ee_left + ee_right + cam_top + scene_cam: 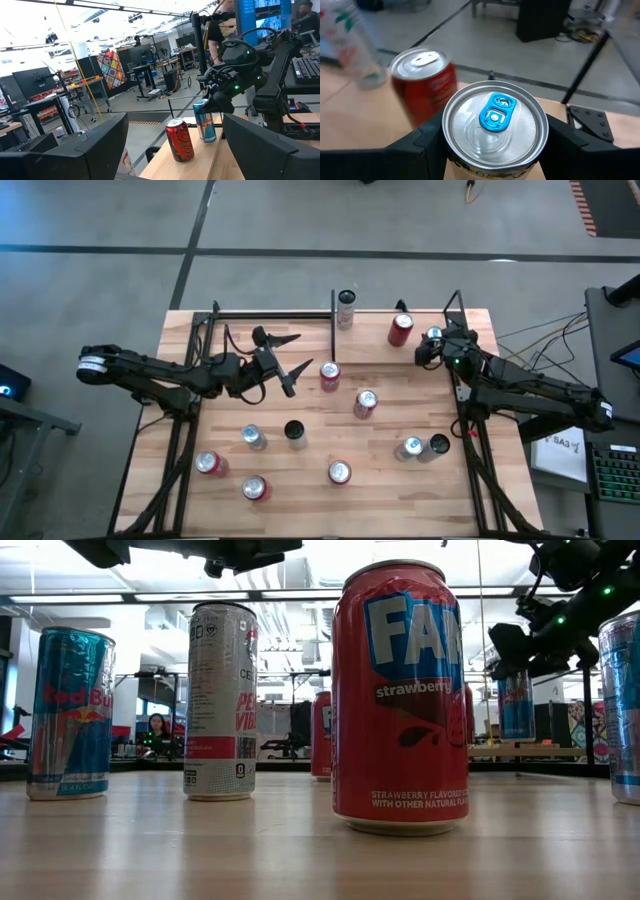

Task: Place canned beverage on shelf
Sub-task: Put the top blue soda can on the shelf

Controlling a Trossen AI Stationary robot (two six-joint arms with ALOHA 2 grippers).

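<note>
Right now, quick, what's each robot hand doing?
Left end effector: open, holding nothing.
Right end effector: closed on the silver-topped blue-tabbed metal can.

Overhead, table-level, two wrist views; shared tabletop (390, 450).

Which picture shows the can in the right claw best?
The right wrist view: the can fills it, lid and blue tab clear, between the right claw fingers. The left wrist view shows its blue side; from above it's mostly hidden.

An open-plan robotics lab: monitors (262, 15), desks (47, 100) and ceiling strip lights (70, 598) beyond the table.
</note>
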